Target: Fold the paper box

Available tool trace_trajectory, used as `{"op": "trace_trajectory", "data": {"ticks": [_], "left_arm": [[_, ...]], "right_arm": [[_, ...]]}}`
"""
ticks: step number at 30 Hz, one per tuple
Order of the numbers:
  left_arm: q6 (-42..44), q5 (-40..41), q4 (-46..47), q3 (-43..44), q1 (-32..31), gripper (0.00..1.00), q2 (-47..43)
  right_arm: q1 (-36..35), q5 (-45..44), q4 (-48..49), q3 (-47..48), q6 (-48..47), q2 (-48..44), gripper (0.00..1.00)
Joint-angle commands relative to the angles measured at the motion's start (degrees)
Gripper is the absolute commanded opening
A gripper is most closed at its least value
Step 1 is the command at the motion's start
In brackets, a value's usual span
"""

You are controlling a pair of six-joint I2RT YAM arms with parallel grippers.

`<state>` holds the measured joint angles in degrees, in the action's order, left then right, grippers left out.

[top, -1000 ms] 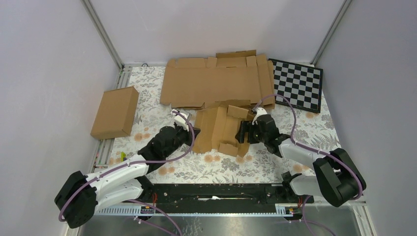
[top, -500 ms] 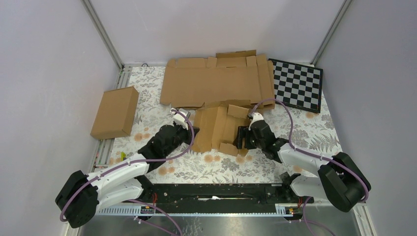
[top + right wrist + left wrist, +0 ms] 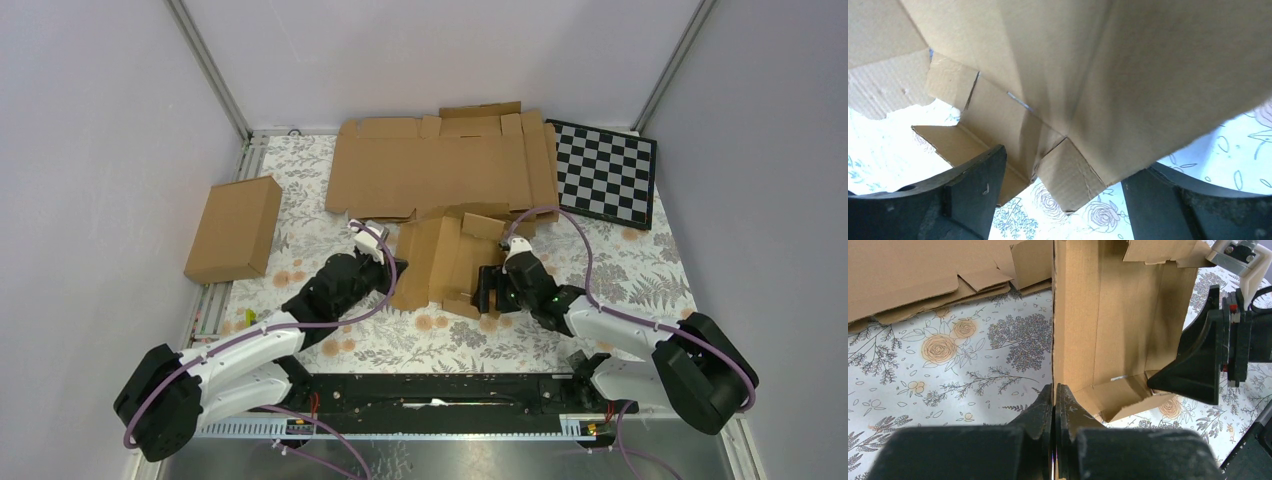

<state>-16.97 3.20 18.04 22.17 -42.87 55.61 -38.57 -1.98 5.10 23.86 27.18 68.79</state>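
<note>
A half-folded brown paper box (image 3: 440,260) stands in the middle of the flowered table. My left gripper (image 3: 390,268) is shut on its left wall; in the left wrist view the fingers (image 3: 1054,399) pinch the wall's upper edge. My right gripper (image 3: 490,288) is open at the box's right side. In the right wrist view its two fingers (image 3: 970,187) stand wide apart with a corner flap of the box (image 3: 1068,175) between them, not clamped.
A large flat cardboard sheet (image 3: 440,165) lies behind the box. A closed folded box (image 3: 235,228) lies at the left edge. A checkerboard (image 3: 606,172) sits at the back right. Grey walls enclose the table.
My right gripper has moved nearer, down along the box's right side. The box has shifted slightly. The left gripper holds the same grip.
</note>
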Motion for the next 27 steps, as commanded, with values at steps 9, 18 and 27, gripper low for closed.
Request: {"op": "trace_trajectory", "data": {"ticks": [9,18,27], "left_arm": [[-1.7,-3.6,4.5,1.8,0.2,0.00,-0.2],[-7.6,-15.0,4.6,3.7,0.2,0.00,-0.5],[-10.7,-19.7,6.5,4.6,0.2,0.00,-0.6]], "right_arm": [[-3.6,3.2,2.5,3.1,-2.6,0.4,1.00],[-3.7,0.5,0.2,5.8,-1.9,2.3,0.93],[-3.6,0.6,-0.6,5.7,-2.3,1.5,0.92]]}}
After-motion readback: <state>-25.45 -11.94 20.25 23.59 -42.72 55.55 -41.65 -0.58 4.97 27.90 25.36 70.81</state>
